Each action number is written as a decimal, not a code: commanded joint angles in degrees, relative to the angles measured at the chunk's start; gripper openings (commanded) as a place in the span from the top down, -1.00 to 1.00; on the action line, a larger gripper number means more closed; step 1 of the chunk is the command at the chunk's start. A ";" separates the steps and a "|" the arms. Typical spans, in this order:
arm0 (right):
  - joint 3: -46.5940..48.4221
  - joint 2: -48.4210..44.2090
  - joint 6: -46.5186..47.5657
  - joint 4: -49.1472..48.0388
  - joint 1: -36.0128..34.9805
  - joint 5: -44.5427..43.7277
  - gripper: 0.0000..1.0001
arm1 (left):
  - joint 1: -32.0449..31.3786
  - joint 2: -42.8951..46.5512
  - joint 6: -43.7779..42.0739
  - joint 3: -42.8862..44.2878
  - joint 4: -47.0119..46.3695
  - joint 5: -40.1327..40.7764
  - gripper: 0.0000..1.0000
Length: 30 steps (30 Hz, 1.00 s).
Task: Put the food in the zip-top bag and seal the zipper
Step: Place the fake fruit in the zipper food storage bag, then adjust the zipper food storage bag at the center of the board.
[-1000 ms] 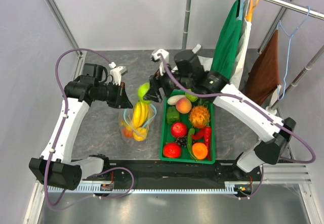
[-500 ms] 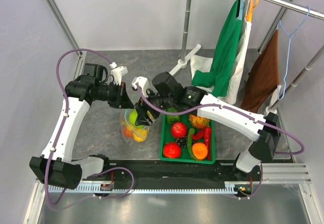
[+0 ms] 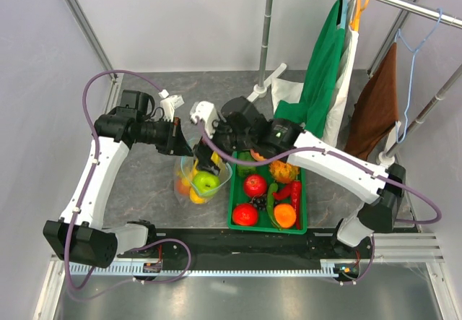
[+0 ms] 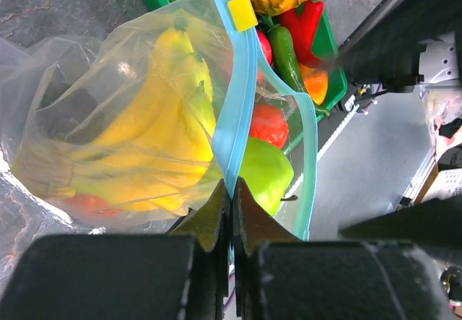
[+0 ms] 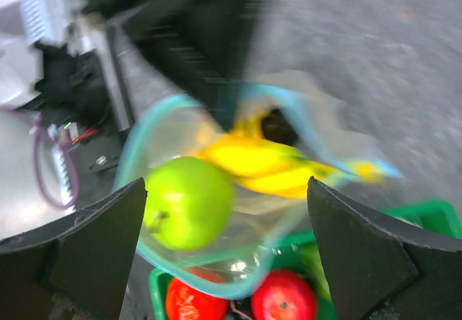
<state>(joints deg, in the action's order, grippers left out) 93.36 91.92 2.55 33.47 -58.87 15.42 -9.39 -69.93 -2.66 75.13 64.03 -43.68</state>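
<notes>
My left claw [image 4: 231, 190] is pinched tight on the zipper [image 4: 238, 103] of the zip-top bag [image 4: 108, 118], right claw [image 5: 225, 190] spread wide and empty above the green apple [image 5: 189, 202] sitting in its mouth.

apple [image 3: 206, 183] + banana bunch [image 4: 166, 110]: in zip-top bag [image 4: 58, 81] | crate [image 3: 263, 229]: just right of bag

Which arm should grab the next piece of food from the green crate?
Right. The right gripper hangs free over the bag, jaws open, next to the crate. The left gripper is shut on the zipper, holding the mouth open.
</notes>
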 commanded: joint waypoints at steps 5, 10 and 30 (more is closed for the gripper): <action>-3.79 -6.75 -8.87 5.89 9.38 -3.66 -0.91 | 0.42 -0.29 -1.21 2.03 0.31 -3.16 0.95; -9.41 -8.60 -10.89 5.99 9.65 6.71 -0.65 | 0.60 -0.38 -1.04 2.12 0.04 -3.60 0.96; -3.71 -1.30 -35.64 -12.17 8.86 20.79 1.00 | 0.51 -3.27 -8.15 13.00 5.75 2.80 0.74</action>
<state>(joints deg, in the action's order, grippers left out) 83.79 92.84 -18.63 34.11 -49.30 30.63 -9.08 -71.22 -5.61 77.32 67.35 -44.10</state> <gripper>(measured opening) 0.007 0.104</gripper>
